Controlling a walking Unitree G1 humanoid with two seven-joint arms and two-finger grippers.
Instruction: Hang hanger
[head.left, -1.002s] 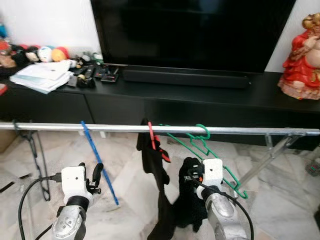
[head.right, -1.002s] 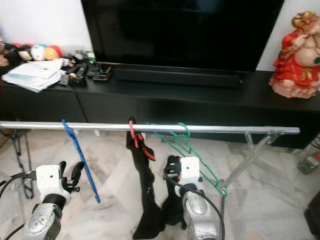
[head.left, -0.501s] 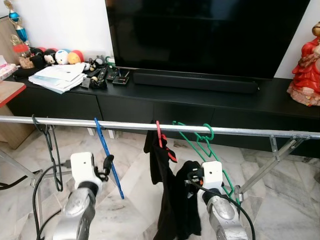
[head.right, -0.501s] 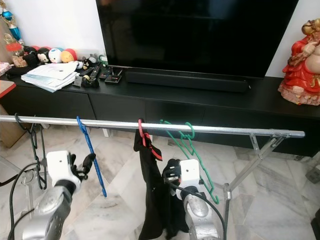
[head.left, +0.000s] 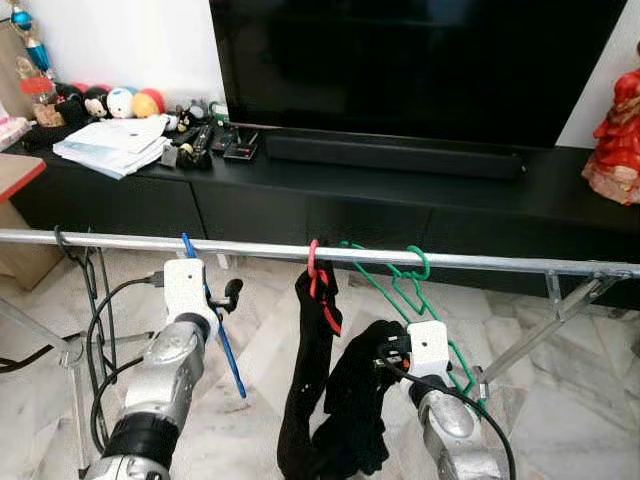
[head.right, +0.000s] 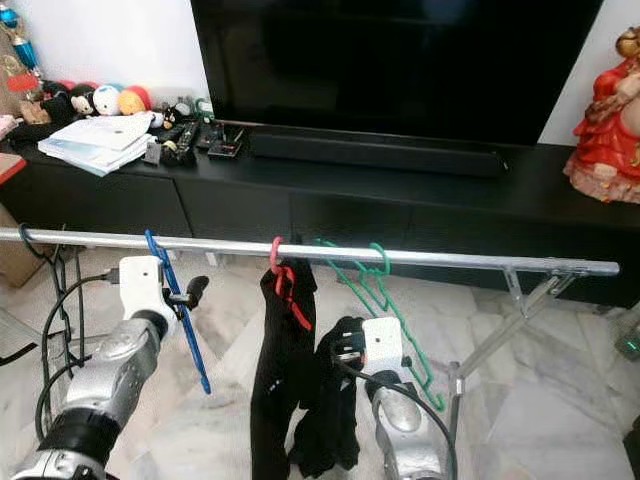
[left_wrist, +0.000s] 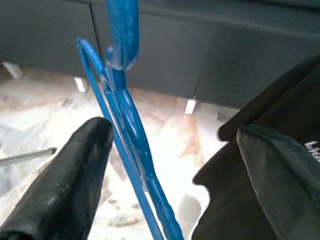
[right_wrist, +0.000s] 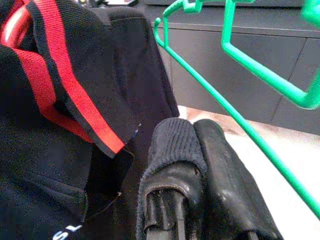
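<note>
A silver rail (head.left: 500, 262) runs across in front of me. On it hang a blue hanger (head.left: 208, 305), a red hanger (head.left: 318, 280) carrying a black garment (head.left: 305, 400), and green hangers (head.left: 412, 285). My left gripper (head.left: 228, 296) is raised just below the rail. It is open, with the blue hanger (left_wrist: 131, 150) between its fingers (left_wrist: 65, 185). My right gripper (head.left: 386, 352) is lower, beside the green hangers (right_wrist: 240, 55), and is shut on a fold of the black garment (right_wrist: 172, 140).
A black hanger (head.left: 95, 290) hangs at the rail's left end, over a folding stand leg. Behind the rail is a low black TV cabinet (head.left: 420, 200) with a television, papers (head.left: 110, 145), remotes and toys. A red figurine (head.left: 615, 140) stands at the right. The floor is marble.
My left arm has reached forward, so its open fingers now straddle the blue hanger. The right gripper has stayed shut on the black garment. The camera has shifted.
</note>
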